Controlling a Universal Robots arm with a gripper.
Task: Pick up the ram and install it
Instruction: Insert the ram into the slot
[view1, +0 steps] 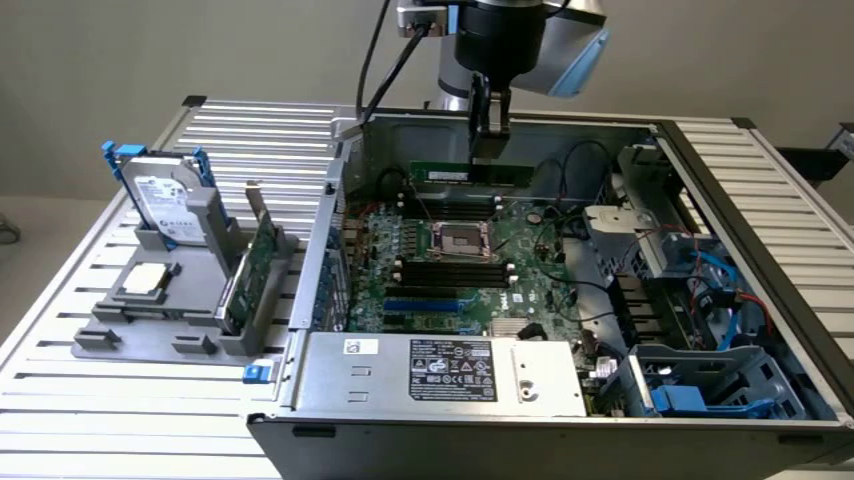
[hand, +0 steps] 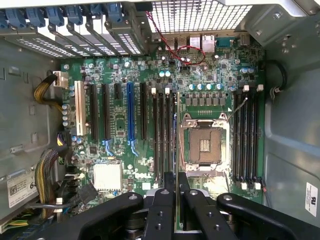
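The claw (view1: 487, 148) is nearly closed, its narrow gap clamped on the top edge of the ram (view1: 461, 174). It holds the green stick level, long side across, above the open computer case (view1: 400, 440). In the wrist view the two black fingers (hand: 162, 205) stand close together with the stick's thin edge running out from between them. That edge lines up alongside the black slots (hand: 165, 135) beside the processor socket (hand: 204, 145). The stick hangs clear of the motherboard (view1: 547, 265) and is not seated in any slot.

Below it the socket sits near the middle of the board, with rows of long black slots on both sides of it and blue and black slots nearer the case's corner. A grey metal box with a white label (view1: 441, 370) lies along the near edge of the case.

The case lies on a slatted metal table (view1: 254, 125). Toward the table's edge on the exterior view's left, well apart from the claw, a grey stand (view1: 147, 340) holds a hard drive (view1: 167, 210) upright and a green card (view1: 260, 265) on edge.
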